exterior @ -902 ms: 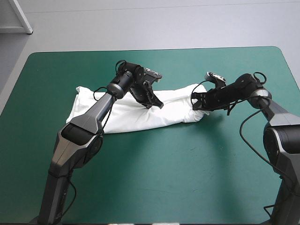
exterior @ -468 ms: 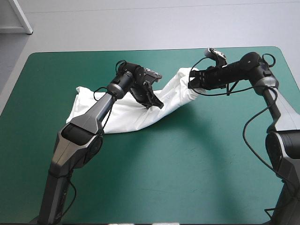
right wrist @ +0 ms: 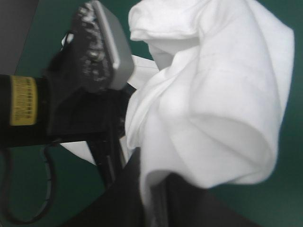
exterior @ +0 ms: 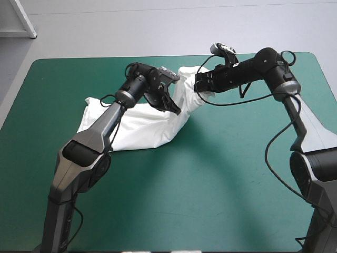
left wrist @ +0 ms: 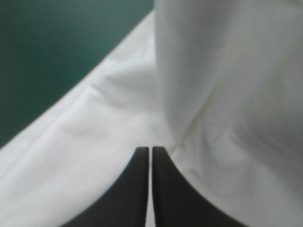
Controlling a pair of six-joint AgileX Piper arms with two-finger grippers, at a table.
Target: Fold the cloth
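Above table (exterior: 210,184), right gripper (exterior: 200,84) holds T-shirt (exterior: 142,126) end (left gripper (exterior: 175,109) mid-shirt).

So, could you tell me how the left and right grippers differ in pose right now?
The left gripper sits low at the T-shirt's middle, close to the table; the right gripper is raised, holding the shirt's end aloft. Cloth around the left gripper lies fairly smooth; at the right gripper it hangs bunched. Both are shut, but only the right one on the T-shirt.

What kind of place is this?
Probably a robot lab or test bench: two robot arms work at a teal-green table, and the right one's black fingers hold a white T-shirt.
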